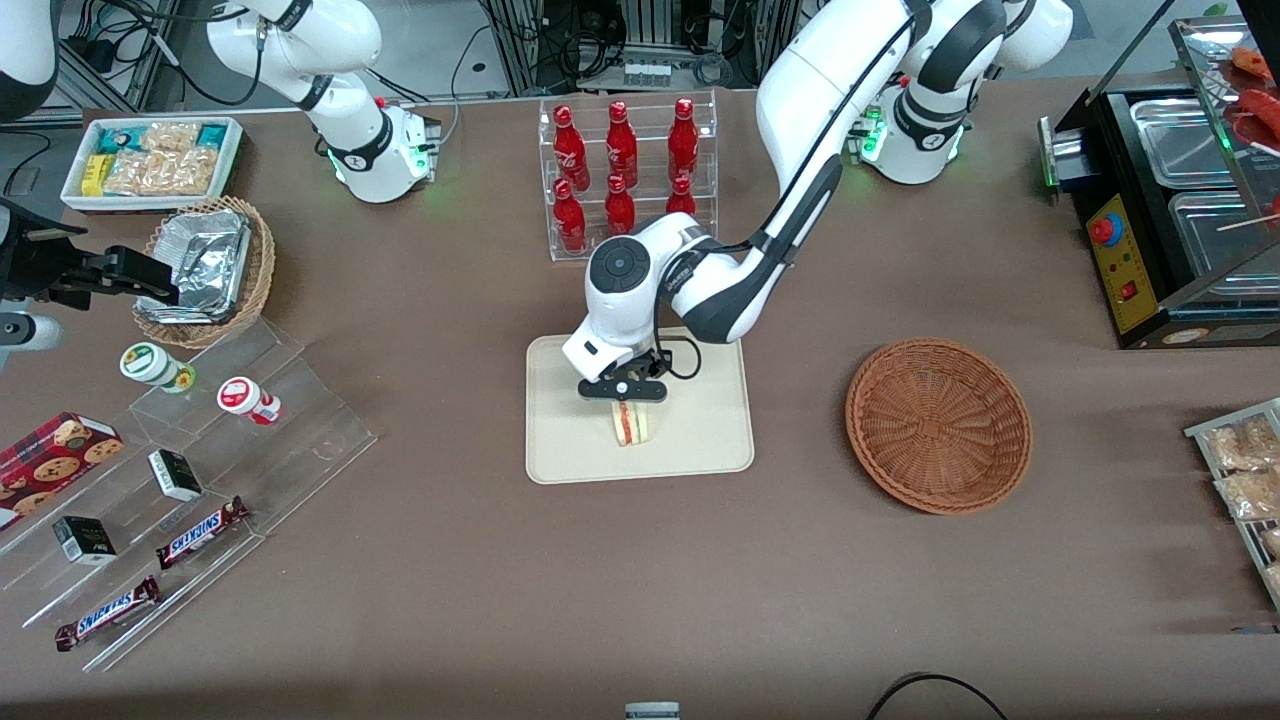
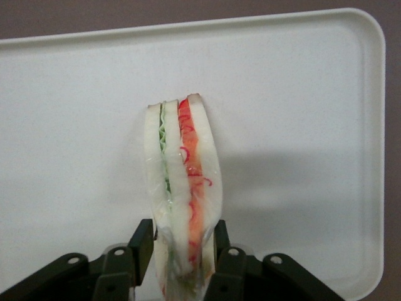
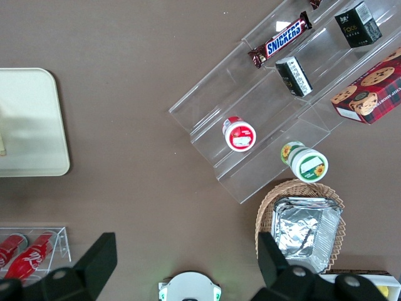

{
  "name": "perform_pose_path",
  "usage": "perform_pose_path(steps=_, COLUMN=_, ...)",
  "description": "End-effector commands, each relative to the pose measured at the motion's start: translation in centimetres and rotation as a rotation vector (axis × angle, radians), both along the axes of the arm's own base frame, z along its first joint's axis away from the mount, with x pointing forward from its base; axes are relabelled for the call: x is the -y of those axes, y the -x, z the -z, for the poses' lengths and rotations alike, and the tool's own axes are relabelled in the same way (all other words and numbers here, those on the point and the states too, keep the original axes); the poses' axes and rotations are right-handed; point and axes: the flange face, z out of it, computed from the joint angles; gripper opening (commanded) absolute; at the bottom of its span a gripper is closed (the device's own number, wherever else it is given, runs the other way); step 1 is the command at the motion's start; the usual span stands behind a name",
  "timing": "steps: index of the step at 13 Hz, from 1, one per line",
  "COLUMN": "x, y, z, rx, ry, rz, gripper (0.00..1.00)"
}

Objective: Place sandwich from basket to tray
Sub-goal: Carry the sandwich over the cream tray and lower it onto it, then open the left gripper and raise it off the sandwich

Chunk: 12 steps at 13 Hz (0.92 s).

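Observation:
The sandwich (image 1: pixel 630 424), a white wedge with red and green filling, stands on edge over the middle of the cream tray (image 1: pixel 700 440). My left gripper (image 1: pixel 627 404) is opening around it from above. In the left wrist view the two black fingers (image 2: pixel 141 241) are parting on either side of the sandwich (image 2: pixel 182 163), with the tray (image 2: pixel 301 94) close beneath. I cannot tell whether the sandwich's lower tip touches the tray. The reddish-brown basket (image 1: pixel 900 400) lies on the table beside the tray, toward the working arm's end, with nothing in it.
A clear rack of red bottles (image 1: pixel 625 170) stands farther from the front camera than the tray. A tan wicker basket with foil containers (image 1: pixel 205 265), a white snack bin (image 1: pixel 150 160) and acrylic steps with snacks (image 1: pixel 200 470) lie toward the parked arm's end. A black appliance (image 1: pixel 1170 200) sits at the working arm's end.

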Motion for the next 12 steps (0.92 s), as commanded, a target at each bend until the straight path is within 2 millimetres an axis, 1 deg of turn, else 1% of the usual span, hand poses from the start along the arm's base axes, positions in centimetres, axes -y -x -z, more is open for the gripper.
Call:
perform_pose_path(steps=1, x=-0.5, y=-0.8, z=-5.8, rx=0.038, ry=0.005, rz=-0.035, gripper=1.0)
perform_pose_path(steps=2, x=-1.1, y=-1.1, z=-8.7, rx=0.046, ry=0.014, rz=-0.047, gripper=1.0)
perform_pose_path(steps=4, x=-3.1, y=-2.0, z=-13.5, rx=0.061, ry=0.023, rz=-0.105, gripper=1.0)
perform_pose_path(steps=6, x=-6.5, y=-3.1, z=-18.4, rx=0.062, ry=0.013, rz=-0.177, gripper=1.0)
perform_pose_path(steps=7, x=-8.7, y=-3.4, z=-20.8, rx=0.049, ry=-0.014, rz=-0.199, gripper=1.0)
perform_pose_path(steps=9, x=-13.7, y=-4.5, z=-24.5, rx=0.036, ry=-0.046, rz=-0.252, gripper=1.0)
perform_pose_path(steps=10, x=-16.2, y=-4.4, z=-26.0, rx=0.041, ry=-0.053, rz=-0.242, gripper=1.0)
perform_pose_path(steps=12, x=-21.8, y=-4.2, z=-28.2, rx=0.025, ry=-0.055, rz=-0.216, gripper=1.0)
